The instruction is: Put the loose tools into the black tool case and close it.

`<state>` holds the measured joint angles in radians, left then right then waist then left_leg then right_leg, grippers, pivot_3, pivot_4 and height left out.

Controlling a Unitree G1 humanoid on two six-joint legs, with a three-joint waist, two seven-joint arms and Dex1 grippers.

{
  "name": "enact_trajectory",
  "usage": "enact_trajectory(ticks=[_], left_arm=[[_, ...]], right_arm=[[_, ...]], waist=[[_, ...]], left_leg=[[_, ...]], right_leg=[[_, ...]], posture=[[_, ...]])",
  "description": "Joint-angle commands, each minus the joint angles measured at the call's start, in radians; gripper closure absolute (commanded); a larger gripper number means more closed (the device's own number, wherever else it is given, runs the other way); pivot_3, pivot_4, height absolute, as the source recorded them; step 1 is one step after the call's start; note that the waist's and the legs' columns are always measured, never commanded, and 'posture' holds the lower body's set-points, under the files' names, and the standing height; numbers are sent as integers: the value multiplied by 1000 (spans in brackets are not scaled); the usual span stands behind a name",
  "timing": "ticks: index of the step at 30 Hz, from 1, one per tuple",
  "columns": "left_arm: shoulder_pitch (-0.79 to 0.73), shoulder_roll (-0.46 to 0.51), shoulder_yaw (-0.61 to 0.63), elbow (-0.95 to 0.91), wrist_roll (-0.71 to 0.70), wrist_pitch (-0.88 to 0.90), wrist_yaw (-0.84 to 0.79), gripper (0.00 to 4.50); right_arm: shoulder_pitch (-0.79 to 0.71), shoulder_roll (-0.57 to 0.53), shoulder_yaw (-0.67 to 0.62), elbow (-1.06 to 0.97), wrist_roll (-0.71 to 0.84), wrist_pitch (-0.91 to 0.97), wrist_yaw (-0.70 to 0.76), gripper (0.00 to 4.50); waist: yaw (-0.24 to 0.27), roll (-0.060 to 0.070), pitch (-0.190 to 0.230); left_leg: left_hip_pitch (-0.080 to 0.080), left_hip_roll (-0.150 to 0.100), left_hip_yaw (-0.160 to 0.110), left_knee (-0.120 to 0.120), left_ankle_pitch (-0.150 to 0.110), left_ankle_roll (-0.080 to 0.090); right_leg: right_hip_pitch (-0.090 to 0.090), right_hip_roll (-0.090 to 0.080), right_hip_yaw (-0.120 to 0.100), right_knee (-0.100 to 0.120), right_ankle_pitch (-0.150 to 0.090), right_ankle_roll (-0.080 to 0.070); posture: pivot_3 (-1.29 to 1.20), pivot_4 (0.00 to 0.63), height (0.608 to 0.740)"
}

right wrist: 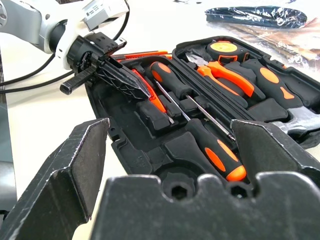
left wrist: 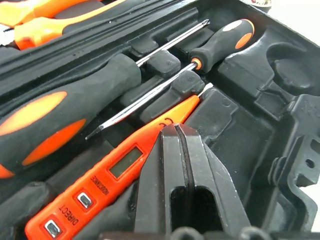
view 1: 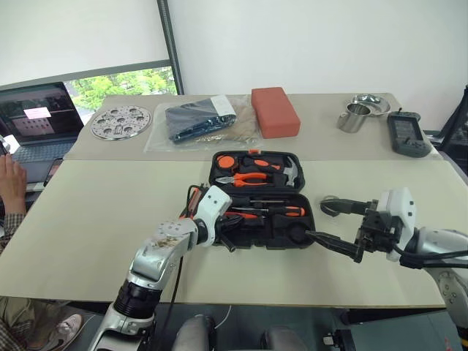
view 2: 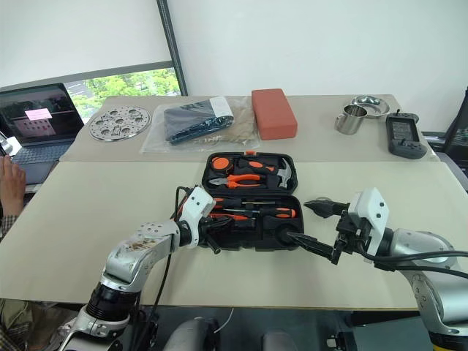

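Head cameras: black tool case (view 1: 262,197) lies open flat mid-table, lid half on the far side with pliers (view 1: 245,178), hammer (view 1: 291,172) and a round orange-black tape measure (view 1: 225,160); near half holds two screwdrivers (view 1: 274,210) lying side by side. Left gripper (view 1: 225,238) sits over the near-left corner of the case, fingers pressed together, nothing between them. Right gripper (view 1: 338,227) hangs just off the case's right edge, fingers spread wide, one above the other, empty; the case is just beyond the tips. Far table behind: clear bag (view 1: 201,119), red block (view 1: 275,111), perforated metal disc (view 1: 121,121), steel cup (view 1: 354,117), black handheld device (view 1: 408,134). Person's hand (view 1: 10,183) at the far left beside a laptop (view 1: 33,117). Left wrist camera: closed fingers (left wrist: 187,165) point into the case tray, tips right over the orange tester screwdriver (left wrist: 115,175), which lies in its slot just ahead of and beside them; cannot tell if they touch it. Beyond the tester, the two black-and-orange screwdrivers in their recesses, one shaft crossing toward the other's handle (left wrist: 220,42). Right wrist camera: two wide-apart fingers (right wrist: 65,170) frame the open case; one screwdriver's handle (right wrist: 212,150) lies between them, well ahead of the tips, not gripped. Left gripper (right wrist: 120,77) seen opposite, closed, tip down at the tester in the tray's far end.
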<state>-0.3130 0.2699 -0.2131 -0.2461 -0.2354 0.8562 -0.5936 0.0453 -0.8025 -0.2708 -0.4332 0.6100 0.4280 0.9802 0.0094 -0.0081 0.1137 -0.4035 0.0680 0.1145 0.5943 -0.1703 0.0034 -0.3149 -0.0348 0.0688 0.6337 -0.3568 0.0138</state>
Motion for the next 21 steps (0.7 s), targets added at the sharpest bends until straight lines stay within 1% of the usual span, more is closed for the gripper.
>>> enact_trajectory(ticks=[1,2,7,9,12,15,17,20,21], left_arm=[[26,-4,-10,28,-3,30,29,4470],[23,-6,-3,27,-5,14,32,4470],[13,-8,53,2,-5,-210,17,4470],[12,-14,88,-23,-10,-279,34,4470],[12,2,123,-58,35,-380,83,4470],[9,-3,187,-76,66,-374,185,4470],[24,10,219,-97,61,-287,220,4470],[91,72,231,-159,85,-135,249,3770],[109,87,231,-177,86,-102,253,3372]], right_arm=[[-8,-3,-34,-37,17,-17,-3,0],[-8,-3,-34,-37,17,-17,-3,0],[-19,-2,-24,-25,15,-20,3,0],[-30,-1,-16,-20,17,-19,7,0],[-52,3,-6,-11,27,-15,15,0],[-77,8,1,-5,38,-5,18,0],[-91,10,9,0,37,-2,23,0],[-121,12,30,8,39,3,33,0],[-128,11,35,10,39,5,36,0]], waist=[[1,0,0],[1,0,0],[1,0,0],[0,-1,0],[-3,-1,0],[-1,-1,0],[-1,-1,1],[-5,-1,0],[-8,-1,0]], left_leg=[[0,0,0,0,0,0],[0,0,0,0,0,0],[-1,0,0,0,0,0],[-1,0,0,0,0,0],[-1,0,0,0,0,0],[-2,0,0,0,0,0],[-1,0,0,0,0,0],[-2,0,0,0,0,0],[-1,0,0,-1,0,0]], right_leg=[[0,0,0,0,0,0],[0,-1,0,0,0,0],[0,-1,0,0,0,0],[-1,0,0,0,0,0],[-1,0,0,0,0,0],[-1,0,0,-1,0,0],[-1,0,0,-1,0,0],[-1,0,0,-1,0,0],[-1,0,0,-1,0,0]], posture=[[0,150,740],[0,150,740],[0,150,740],[0,150,740],[0,150,740],[0,150,740],[0,150,740],[0,150,740],[0,150,740]])
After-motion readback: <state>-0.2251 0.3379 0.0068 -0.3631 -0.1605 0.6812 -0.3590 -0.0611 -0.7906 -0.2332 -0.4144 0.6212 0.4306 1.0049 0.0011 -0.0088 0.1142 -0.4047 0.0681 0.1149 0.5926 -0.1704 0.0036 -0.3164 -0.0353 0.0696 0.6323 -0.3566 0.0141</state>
